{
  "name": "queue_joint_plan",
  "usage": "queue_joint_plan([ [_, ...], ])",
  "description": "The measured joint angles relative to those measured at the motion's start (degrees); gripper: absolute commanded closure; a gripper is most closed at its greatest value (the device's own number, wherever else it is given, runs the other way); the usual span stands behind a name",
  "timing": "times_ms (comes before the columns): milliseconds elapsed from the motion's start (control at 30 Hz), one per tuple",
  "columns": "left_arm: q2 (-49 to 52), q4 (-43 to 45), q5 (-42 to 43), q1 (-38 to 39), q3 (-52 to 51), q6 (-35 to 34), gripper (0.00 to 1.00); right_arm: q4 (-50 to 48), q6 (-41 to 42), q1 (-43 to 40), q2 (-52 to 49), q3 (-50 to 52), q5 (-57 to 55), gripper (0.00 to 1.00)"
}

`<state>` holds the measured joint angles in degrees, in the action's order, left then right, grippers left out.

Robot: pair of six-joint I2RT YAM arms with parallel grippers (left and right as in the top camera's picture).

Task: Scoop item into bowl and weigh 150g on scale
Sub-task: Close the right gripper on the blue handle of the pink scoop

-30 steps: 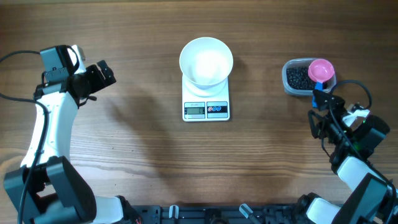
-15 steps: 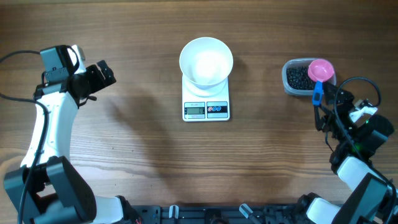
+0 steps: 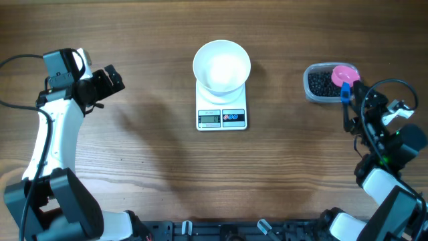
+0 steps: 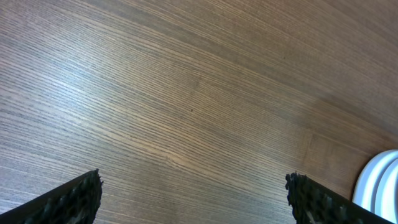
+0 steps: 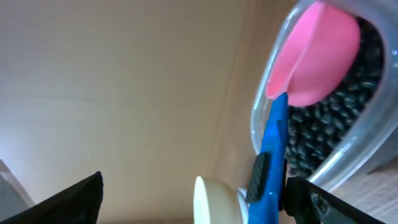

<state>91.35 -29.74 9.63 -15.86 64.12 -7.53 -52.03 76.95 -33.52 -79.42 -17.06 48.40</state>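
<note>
The right pincer (image 5: 194, 198), jaws apart, has moved forward until the blue handle (image 5: 274, 140) lies between them, unclamped. The pink scoop (image 5: 317, 53) rests on black beads (image 3: 321, 82) in the clear tub (image 3: 307, 85) at right. The white bowl (image 3: 221, 65) sits empty on the scale (image 3: 221, 118), so scooping hasn't begun.

A brown wooden table (image 3: 134, 167) fills the scene, its fine grain running left to right. Soft shadows lie left of centre. A pale sheen of light crosses the wood at the left. A black rail (image 3: 221, 231) lines the near edge.
</note>
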Motion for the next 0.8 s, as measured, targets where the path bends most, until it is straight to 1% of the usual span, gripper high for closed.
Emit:
queue_joint_plan([
  [167,0.0,0.0,0.0,0.0,0.0,0.0,0.0,0.2,1.8,0.0,0.0,0.0,-0.7,0.07],
  [267,0.0,0.0,0.0,0.0,0.0,0.0,0.0,4.3,2.4,0.0,0.0,0.0,-2.1,0.06],
  [300,0.0,0.0,0.0,0.0,0.0,0.0,0.0,5.1,2.4,0.0,0.0,0.0,-2.4,0.09],
  [367,0.0,0.0,0.0,0.0,0.0,0.0,0.0,5.7,2.4,0.0,0.0,0.0,-2.7,0.19],
  [400,0.0,0.0,0.0,0.0,0.0,0.0,0.0,5.7,2.5,0.0,0.0,0.0,-3.1,0.22],
  [467,0.0,0.0,0.0,0.0,0.0,0.0,0.0,5.7,2.8,0.0,0.0,0.0,-3.7,0.34],
  [500,0.0,0.0,0.0,0.0,0.0,0.0,0.0,5.8,2.7,0.0,0.0,0.0,-3.9,0.43],
  [533,0.0,0.0,0.0,0.0,0.0,0.0,0.0,5.7,2.9,0.0,0.0,0.0,-3.9,0.48],
  [567,0.0,0.0,0.0,0.0,0.0,0.0,0.0,5.7,2.9,0.0,0.0,0.0,-4.0,0.53],
  [600,0.0,0.0,0.0,0.0,0.0,0.0,0.0,5.7,2.9,0.0,0.0,0.0,-4.0,0.54],
  [633,0.0,0.0,0.0,0.0,0.0,0.0,0.0,5.8,2.9,0.0,0.0,0.0,-4.2,0.54],
  [667,0.0,0.0,0.0,0.0,0.0,0.0,0.0,5.8,2.8,0.0,0.0,0.0,-4.3,0.5],
  [700,0.0,0.0,0.0,0.0,0.0,0.0,0.0,6.0,2.8,0.0,0.0,0.0,-4.3,0.44],
  [733,0.0,0.0,0.0,0.0,0.0,0.0,0.0,6.7,2.8,0.0,0.0,0.0,-4.3,0.42],
  [800,0.0,0.0,0.0,0.0,0.0,0.0,0.0,8.6,2.6,0.0,0.0,0.0,-4.0,0.41],
])
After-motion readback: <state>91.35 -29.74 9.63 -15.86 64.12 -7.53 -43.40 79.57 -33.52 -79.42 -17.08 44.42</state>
